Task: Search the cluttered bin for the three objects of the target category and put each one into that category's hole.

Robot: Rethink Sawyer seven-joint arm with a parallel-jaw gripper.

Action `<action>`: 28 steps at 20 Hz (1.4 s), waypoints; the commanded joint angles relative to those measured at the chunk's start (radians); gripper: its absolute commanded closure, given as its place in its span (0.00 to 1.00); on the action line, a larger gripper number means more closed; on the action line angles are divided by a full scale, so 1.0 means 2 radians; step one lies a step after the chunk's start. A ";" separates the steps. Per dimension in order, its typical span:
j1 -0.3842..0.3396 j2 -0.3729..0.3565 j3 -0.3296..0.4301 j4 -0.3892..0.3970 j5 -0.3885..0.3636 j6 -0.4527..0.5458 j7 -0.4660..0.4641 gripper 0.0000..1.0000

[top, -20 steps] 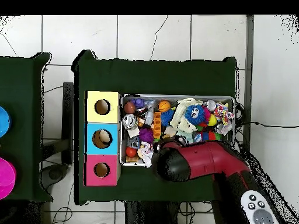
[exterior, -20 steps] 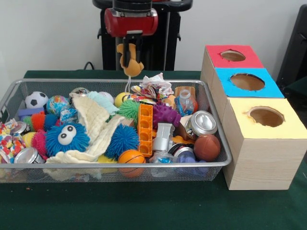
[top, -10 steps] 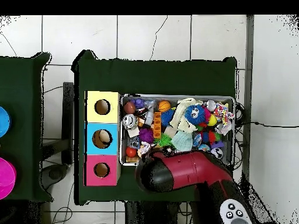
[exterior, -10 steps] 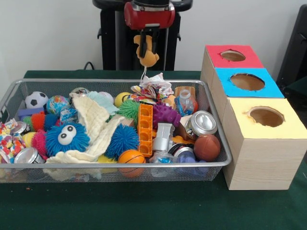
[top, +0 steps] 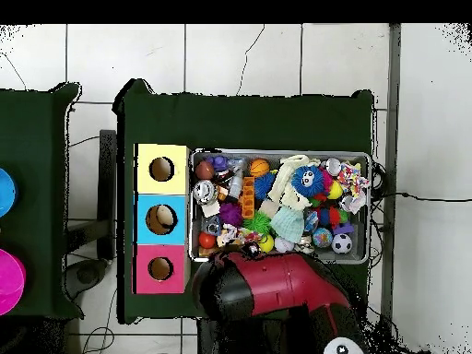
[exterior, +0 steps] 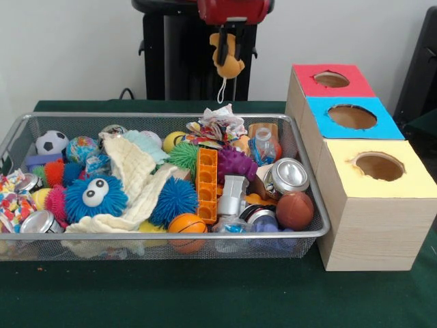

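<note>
Gripper [exterior: 230, 42] clamped on small tan plush bear [exterior: 227, 58], hanging high above far edge of silver wire-mesh bin [exterior: 300, 179], short of red-surround round hole [exterior: 331, 79]. Toy looks light, soft, squashy; grip across body is best, since dangling string may snag.

Even, bright indoor light with soft shadows; glare glints off the silver can [exterior: 290, 175] lid; focus slightly soft.
</note>
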 commanded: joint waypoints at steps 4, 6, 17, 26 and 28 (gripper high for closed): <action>0.062 -0.028 -0.049 0.005 0.066 0.034 0.138 1.00; 0.080 -0.022 -0.061 0.004 0.070 0.025 0.149 1.00; 0.178 0.029 -0.130 -0.003 0.093 -0.034 0.198 1.00; 0.221 0.070 -0.161 -0.006 0.105 -0.089 0.223 1.00; 0.229 0.076 -0.164 -0.005 0.112 -0.096 0.228 1.00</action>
